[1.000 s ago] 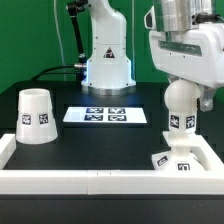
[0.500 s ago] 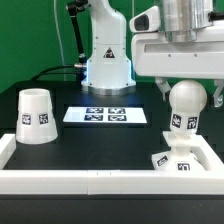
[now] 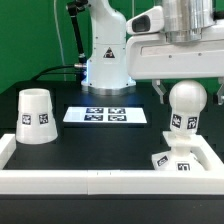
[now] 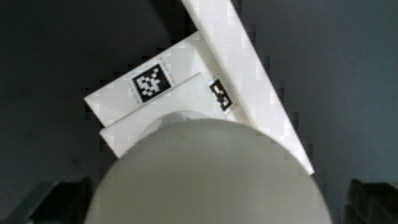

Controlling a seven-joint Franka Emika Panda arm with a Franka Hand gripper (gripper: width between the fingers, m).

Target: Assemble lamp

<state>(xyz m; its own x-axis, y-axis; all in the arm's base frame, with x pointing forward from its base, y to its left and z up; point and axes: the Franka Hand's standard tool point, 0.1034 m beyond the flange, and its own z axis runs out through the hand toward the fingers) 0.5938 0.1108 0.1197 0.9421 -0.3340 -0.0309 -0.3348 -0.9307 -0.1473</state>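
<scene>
Bulb (image 3: 186, 108) upright on the base (image 3: 176, 160), gripper (image 3: 186, 92) open over it.
The fingers (image 3: 160, 91) stand wide apart on either side of the bulb's top and hold nothing. Bulb and base sit in the near corner of the white wall (image 3: 90, 180) at the exterior view's right. The shade (image 3: 35, 115) stands well apart at the exterior view's left, with the marker board (image 3: 105, 116) between.

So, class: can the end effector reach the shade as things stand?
Probably yes: the shade stands alone, nothing over or beside it; the end effector is open around the bulb, holding nothing.
</scene>
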